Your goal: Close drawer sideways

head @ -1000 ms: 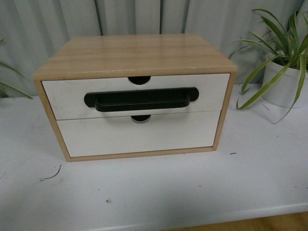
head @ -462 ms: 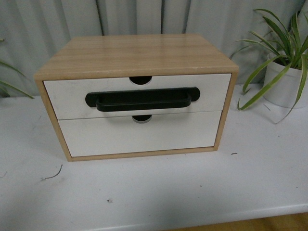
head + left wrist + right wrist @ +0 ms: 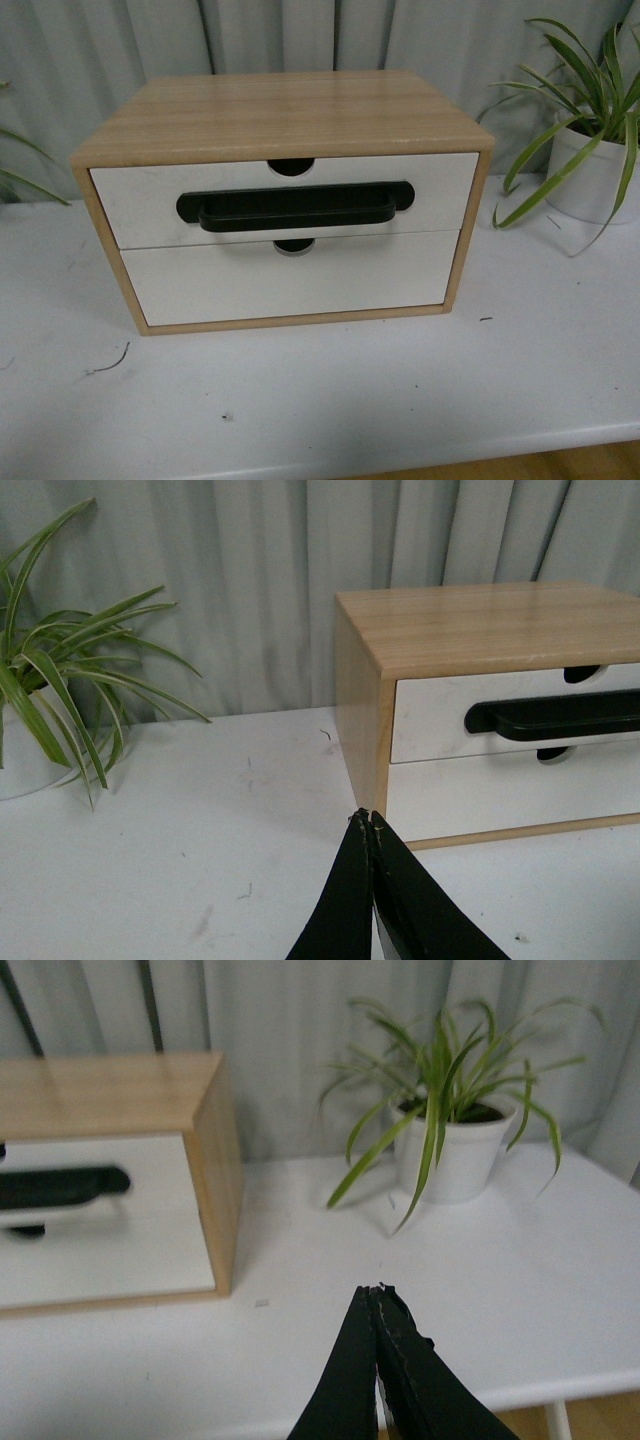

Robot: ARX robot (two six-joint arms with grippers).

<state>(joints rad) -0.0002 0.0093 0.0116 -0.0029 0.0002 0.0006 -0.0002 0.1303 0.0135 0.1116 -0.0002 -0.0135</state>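
The drawer [image 3: 150, 205] is the upper one of a light wood cabinet [image 3: 280, 115] on the white table. It has a white front, a wide black bar handle [image 3: 295, 207] and a half-round notch in its top edge. It sits flush in the cabinet. It also shows in the left wrist view [image 3: 440, 715] and in the right wrist view [image 3: 100, 1160]. My left gripper [image 3: 367, 818] is shut and empty, over the table near the cabinet's front left corner. My right gripper [image 3: 375, 1291] is shut and empty, over the table to the cabinet's right. Neither arm shows in the front view.
A plain white lower drawer front [image 3: 290, 280] sits under the handled one. A potted plant [image 3: 595, 150] stands to the cabinet's right, and another plant [image 3: 60, 690] to its left. A grey curtain hangs behind. The table's front edge [image 3: 450, 450] is near.
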